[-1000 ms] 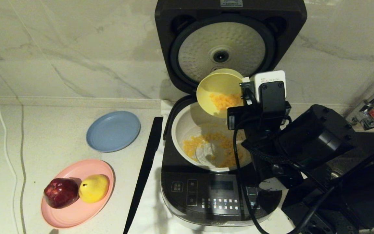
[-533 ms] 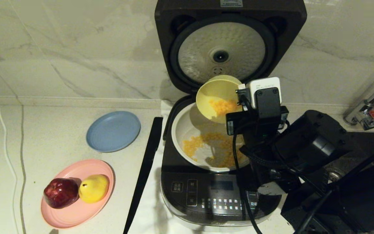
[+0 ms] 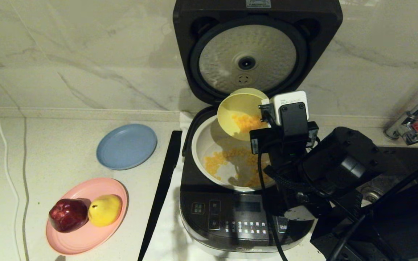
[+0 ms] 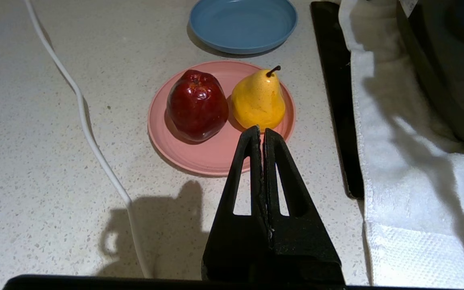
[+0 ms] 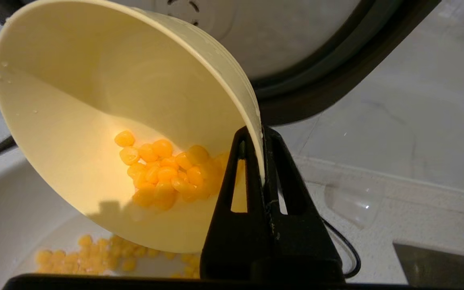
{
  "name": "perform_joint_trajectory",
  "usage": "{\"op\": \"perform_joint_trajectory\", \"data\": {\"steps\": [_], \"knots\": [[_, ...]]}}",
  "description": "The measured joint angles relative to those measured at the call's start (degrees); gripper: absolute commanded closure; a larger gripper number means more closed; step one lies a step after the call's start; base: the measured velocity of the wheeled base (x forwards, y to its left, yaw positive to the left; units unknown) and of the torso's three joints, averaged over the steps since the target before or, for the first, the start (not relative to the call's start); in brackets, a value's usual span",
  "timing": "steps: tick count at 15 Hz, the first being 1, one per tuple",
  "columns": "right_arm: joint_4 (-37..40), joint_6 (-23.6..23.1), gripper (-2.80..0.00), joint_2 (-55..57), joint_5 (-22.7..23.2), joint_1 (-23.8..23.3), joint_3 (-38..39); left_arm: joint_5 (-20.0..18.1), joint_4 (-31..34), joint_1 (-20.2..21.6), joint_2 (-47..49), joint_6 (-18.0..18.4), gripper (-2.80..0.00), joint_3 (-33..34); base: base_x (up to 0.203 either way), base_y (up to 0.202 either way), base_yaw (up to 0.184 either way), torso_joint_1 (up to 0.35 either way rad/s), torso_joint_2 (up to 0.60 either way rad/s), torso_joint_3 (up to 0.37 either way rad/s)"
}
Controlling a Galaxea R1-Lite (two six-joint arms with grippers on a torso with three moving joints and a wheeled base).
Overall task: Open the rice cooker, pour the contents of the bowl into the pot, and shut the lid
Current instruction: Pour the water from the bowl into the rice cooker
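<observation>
Since a second ago your right gripper has carried the bowl lower and a little leftward in the head view, so it now hangs closer over the pot, and more of the lid's underside shows above it. Working from biggest down: the rice cooker fills the centre of the head view, its lid standing open and upright at the top centre, dimpled silver plate facing you. The pot sits inside the cooker with loose kernels spread over its floor. Your right arm comes in from the lower right. Its fingers are clamped on the bowl's rim, one inside and one outside, and the bowl is tipped toward the left of the frame. The contents cling in a clump low inside the bowl. At lower left, a pink plate holds a red apple and a yellow pear; a blue plate lies above it. Your left gripper hovers over the counter near the pink plate, fingers pressed together on nothing.
</observation>
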Motion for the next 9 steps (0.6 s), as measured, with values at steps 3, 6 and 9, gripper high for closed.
{"op": "perform_joint_trajectory", "data": {"steps": [3, 6, 9], "knots": [[0.02, -0.03, 0.0, 0.22, -0.13, -0.13, -0.36, 0.02, 0.0, 0.0, 0.0, 0.01, 0.0, 0.0, 0.0, 0.0, 0.0, 0.0, 0.0, 0.0], [0.0, -0.52, 0.0, 0.09, -0.22, -0.17, -1.6, 0.02, 0.0, 0.0, -0.02, -0.01, 0.0, 0.0, 0.0, 0.0, 0.0, 0.0, 0.0, 0.0], [0.04, -2.67, 0.0, -0.33, 0.01, -0.15, -0.55, 0.03, 0.0, 0.0, 0.0, -0.03, 0.0, 0.0, 0.0, 0.0, 0.0, 0.0, 0.0, 0.0]]}}
